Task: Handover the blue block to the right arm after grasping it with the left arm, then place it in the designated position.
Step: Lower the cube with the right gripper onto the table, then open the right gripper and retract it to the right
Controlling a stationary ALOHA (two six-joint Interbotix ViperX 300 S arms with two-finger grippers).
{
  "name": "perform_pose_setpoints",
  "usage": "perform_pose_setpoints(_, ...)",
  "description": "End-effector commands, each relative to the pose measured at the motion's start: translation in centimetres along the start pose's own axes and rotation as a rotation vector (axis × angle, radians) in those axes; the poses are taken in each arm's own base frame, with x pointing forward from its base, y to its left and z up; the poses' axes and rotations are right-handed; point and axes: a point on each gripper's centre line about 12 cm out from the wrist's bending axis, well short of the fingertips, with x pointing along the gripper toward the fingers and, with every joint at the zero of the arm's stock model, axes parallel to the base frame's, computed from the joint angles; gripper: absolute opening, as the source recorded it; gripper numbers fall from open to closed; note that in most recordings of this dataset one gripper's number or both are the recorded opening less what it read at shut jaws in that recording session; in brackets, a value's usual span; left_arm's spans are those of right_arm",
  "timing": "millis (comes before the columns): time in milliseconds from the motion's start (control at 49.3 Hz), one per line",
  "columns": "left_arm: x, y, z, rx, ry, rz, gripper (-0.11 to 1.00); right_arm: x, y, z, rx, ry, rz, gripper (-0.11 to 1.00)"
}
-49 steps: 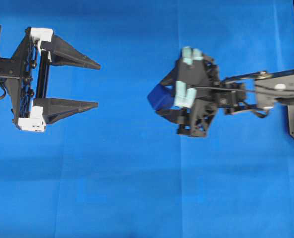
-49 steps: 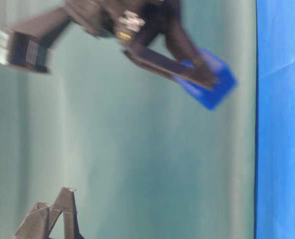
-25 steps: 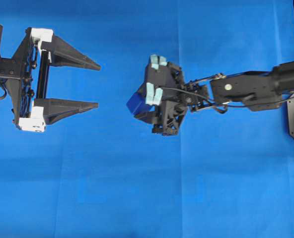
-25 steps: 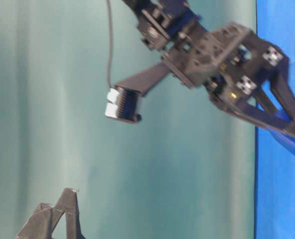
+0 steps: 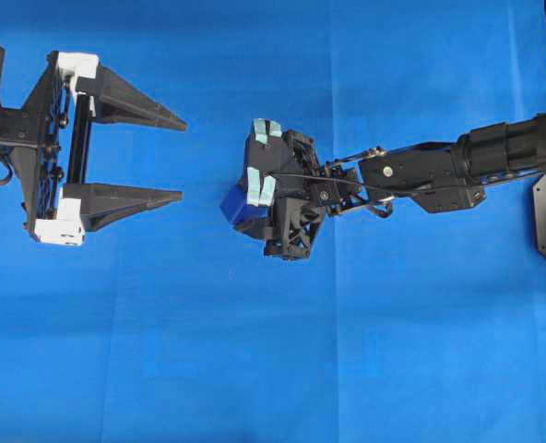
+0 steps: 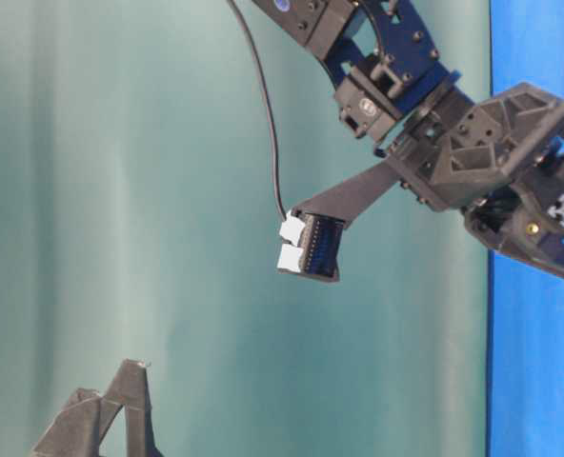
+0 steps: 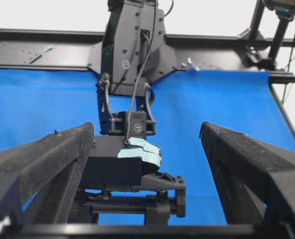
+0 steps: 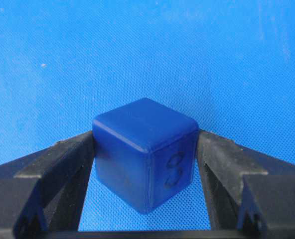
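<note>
**Inspector A:** Overhead view: the right arm's end effector (image 5: pixel 245 214) is clamped on the blue block (image 5: pixel 237 206), near the middle of the blue cloth (image 5: pixel 255 369) covering the tabletop. Only a corner of the block shows there.

**Inspector B:** The right wrist view shows more: the blue block (image 8: pixel 145 159) sits squarely between the two black fingers (image 8: pixel 53 174), both touching its sides, an embossed mark on one face. Whether it rests on the cloth, I cannot tell.

**Inspector A:** The left arm's end effector (image 5: pixel 176 157) stands spread apart and holds nothing, well apart from the block.

**Inspector B:** The table-level view hides the block entirely. No containers seen.
</note>
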Motion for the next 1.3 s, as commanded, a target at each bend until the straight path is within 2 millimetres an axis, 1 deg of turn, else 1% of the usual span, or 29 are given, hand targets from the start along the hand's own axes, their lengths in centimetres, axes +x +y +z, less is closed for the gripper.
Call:
perform_pose_setpoints(0, -0.3, 0.1, 1.3, -0.002, -0.038, 0.002, 0.93, -0.5, 0.3, 1.4, -0.002, -0.04, 0.012, 0.56)
perform_pose_setpoints(406, -0.3, 0.1, 1.2, 0.0, -0.037, 0.003, 0.93, -0.4, 0.3, 1.1, -0.003, -0.032, 0.01, 0.56)
perform_pose_setpoints(649, -0.3, 0.1, 1.3, 0.0, -0.038, 0.004, 0.93, -0.5, 0.3, 1.3, -0.007, -0.037, 0.01, 0.57)
perform_pose_setpoints(669, -0.3, 0.1, 1.3, 0.0, -0.038, 0.004, 0.93, -0.4, 0.3, 1.2, -0.005, -0.035, 0.009, 0.59)
perform_pose_setpoints(689, -0.3, 0.1, 1.3, 0.001, -0.038, 0.003, 0.93, -0.5, 0.3, 1.4, -0.005, -0.038, 0.01, 0.63)
perform_pose_setpoints(791, -0.3, 0.1, 1.2, 0.0, -0.035, 0.004, 0.93, -0.4, 0.3, 1.3, -0.005, -0.037, 0.009, 0.9)
perform_pose_setpoints(852, -0.2, 0.1, 1.2, -0.002, -0.035, 0.004, 0.93, -0.5, 0.3, 1.3, -0.002, -0.037, 0.009, 0.98)
perform_pose_setpoints(892, -0.2, 0.1, 1.2, -0.002, -0.035, 0.004, 0.93, -0.4, 0.3, 1.3, -0.001, -0.036, 0.008, 0.98)
perform_pose_setpoints(973, -0.2, 0.1, 1.2, -0.002, -0.034, 0.004, 0.93, -0.5, 0.3, 1.3, 0.0, -0.034, 0.008, 0.93)
perform_pose_setpoints(1135, -0.2, 0.1, 1.2, -0.002, -0.034, 0.004, 0.93, -0.7, 0.4, 1.6, 0.003, -0.04, 0.007, 0.94)
perform_pose_setpoints(1277, -0.2, 0.1, 1.2, -0.002, -0.034, 0.004, 0.93, -1.8, 0.5, 2.3, 0.002, -0.053, 0.001, 0.94)
